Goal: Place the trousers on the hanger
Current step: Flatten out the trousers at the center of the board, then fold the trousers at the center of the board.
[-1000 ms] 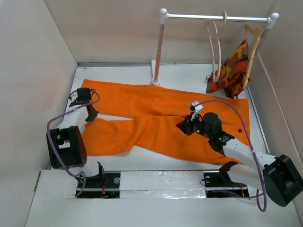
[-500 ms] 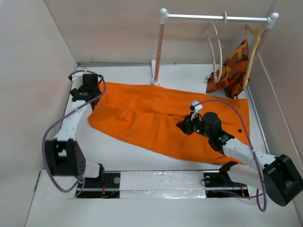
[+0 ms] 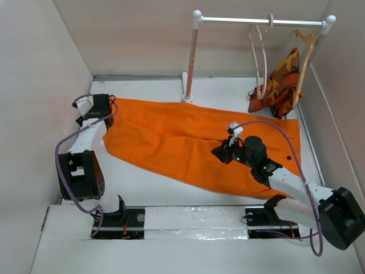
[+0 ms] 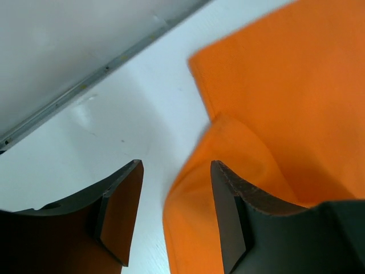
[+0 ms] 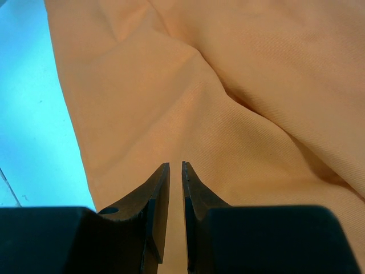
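Orange cloth trousers (image 3: 188, 137) lie flat on the white table (image 3: 148, 188), one leg folded over the other, with the waist toward the right. The left gripper (image 3: 101, 105) sits at the leg-end edge with its fingers spread apart, holding nothing. The right gripper (image 3: 223, 152) is over the mid-section, its fingers drawn nearly together with only a slit between them and no cloth visibly pinched. The pale wooden hanger (image 3: 259, 54) hangs on the rail (image 3: 259, 21), well apart from the trousers.

Plain orange trousers (image 3: 188, 134), camouflage garment (image 3: 283, 80)
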Action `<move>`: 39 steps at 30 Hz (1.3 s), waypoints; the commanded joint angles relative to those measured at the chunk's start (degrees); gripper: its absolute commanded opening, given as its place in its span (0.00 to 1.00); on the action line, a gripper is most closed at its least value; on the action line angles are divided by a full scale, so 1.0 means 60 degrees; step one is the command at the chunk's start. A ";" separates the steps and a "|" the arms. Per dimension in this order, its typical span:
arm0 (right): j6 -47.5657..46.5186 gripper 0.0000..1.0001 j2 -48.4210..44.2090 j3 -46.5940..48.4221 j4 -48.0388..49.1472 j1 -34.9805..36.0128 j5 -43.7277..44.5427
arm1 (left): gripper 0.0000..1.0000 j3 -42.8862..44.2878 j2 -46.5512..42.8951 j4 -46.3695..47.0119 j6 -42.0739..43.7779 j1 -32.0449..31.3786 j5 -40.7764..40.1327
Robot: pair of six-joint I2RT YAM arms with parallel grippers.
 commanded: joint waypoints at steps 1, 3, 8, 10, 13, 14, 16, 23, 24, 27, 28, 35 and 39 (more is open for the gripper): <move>-0.0168 0.20 -0.0216 0.0395 0.0140 0.0148 -0.0046 | 0.47 -0.0388 -0.0631 0.0552 -0.0284 0.0798 0.0289; -0.0168 0.21 -0.0246 0.0395 0.0140 0.0148 -0.0031 | 0.44 -0.0638 -0.0312 0.1167 0.0110 0.1163 0.1577; -0.0168 0.21 -0.0260 0.0381 0.0140 0.0236 -0.0061 | 0.33 0.0005 0.1154 0.0904 0.0215 0.1560 0.3421; -0.0183 0.21 -0.0246 0.0381 0.0125 0.0236 -0.0061 | 0.35 -0.0052 0.1390 0.1196 0.0156 0.1867 0.3980; -0.0197 0.21 -0.0231 0.0395 0.0125 0.0236 -0.0017 | 0.40 0.0034 0.1887 0.1418 0.0127 0.2058 0.4700; -0.0183 0.21 -0.0231 0.0395 0.0111 0.0236 0.0027 | 0.40 0.0224 0.2077 0.1258 0.0170 0.2059 0.4686; -0.0197 0.20 -0.0187 0.0395 0.0110 0.0236 0.0027 | 0.40 0.0299 0.2502 0.1183 0.0214 0.2059 0.4701; -0.0212 0.21 -0.0012 0.0469 0.0154 0.0236 -0.0002 | 0.32 0.0153 0.2942 0.1286 0.0171 0.2059 0.4731; -0.0212 0.21 -0.0011 0.0469 0.0154 0.0236 -0.0002 | 0.22 0.0109 0.3015 0.1329 0.0156 0.2059 0.4730; -0.0227 0.21 -0.0113 0.0469 0.0096 0.0236 0.0100 | 0.00 0.0123 0.3176 0.1345 0.0083 0.2059 0.4876; -0.0241 0.21 -0.0128 0.0454 0.0067 0.0236 0.0144 | 0.00 0.0210 0.3148 0.1243 0.0083 0.2059 0.4862; -0.0241 0.21 -0.0143 0.0439 0.0067 0.0324 0.0086 | 0.00 0.0168 0.1644 0.1052 0.0127 0.2059 0.4057; -0.0242 0.21 -0.0318 0.0410 0.0008 0.0324 0.0275 | 0.00 -0.0169 -0.0402 0.1227 0.0082 0.2059 0.4187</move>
